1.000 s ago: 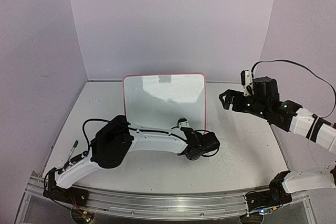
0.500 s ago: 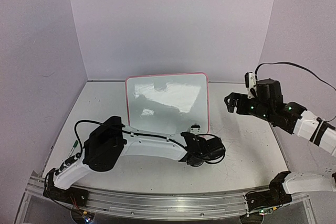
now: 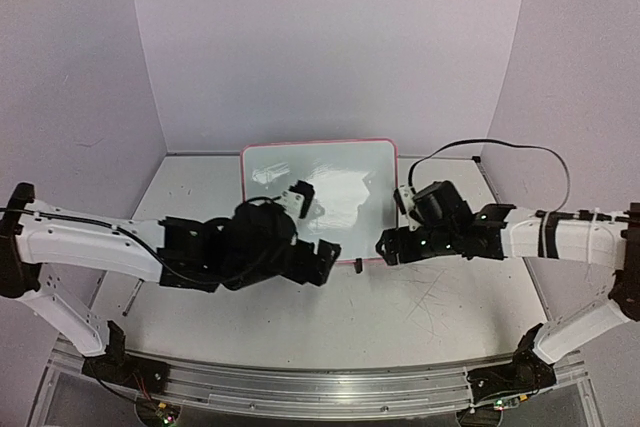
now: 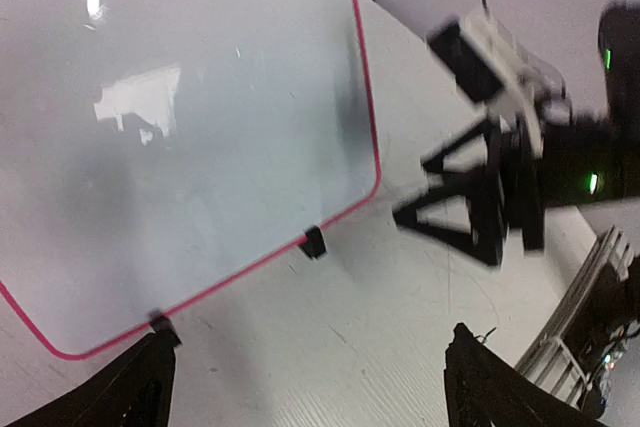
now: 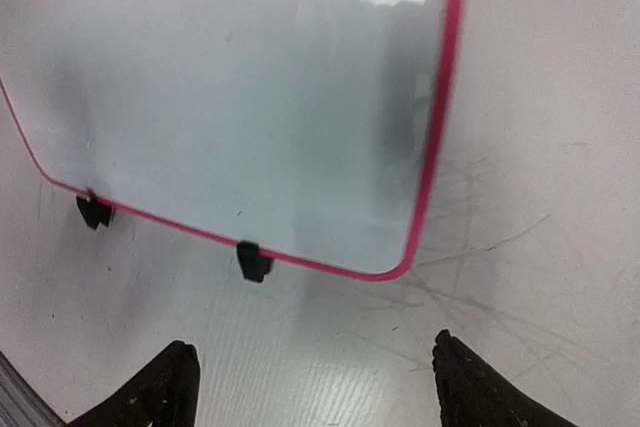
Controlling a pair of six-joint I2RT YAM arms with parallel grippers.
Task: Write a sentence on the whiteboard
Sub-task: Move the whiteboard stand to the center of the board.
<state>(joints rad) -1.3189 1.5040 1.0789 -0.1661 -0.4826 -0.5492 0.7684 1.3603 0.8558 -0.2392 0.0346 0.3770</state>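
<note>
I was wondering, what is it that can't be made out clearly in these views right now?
Top external: the whiteboard's lower left corner, hidden behind the left arm.
Left wrist: the right gripper, smeared by motion blur.
Right wrist: the board's top edge, cut off by the frame.

A pale, scuffed table (image 3: 450, 322) carries a pink-framed whiteboard (image 3: 345, 162), its face blank, standing on two black clip feet (image 5: 253, 262); thin scratch marks (image 3: 430, 295) score the surface right of it.

Both arms reach low toward the middle, the left tool (image 3: 328, 259) and right tool (image 3: 384, 247) near each other, jaws spread wide.
</note>
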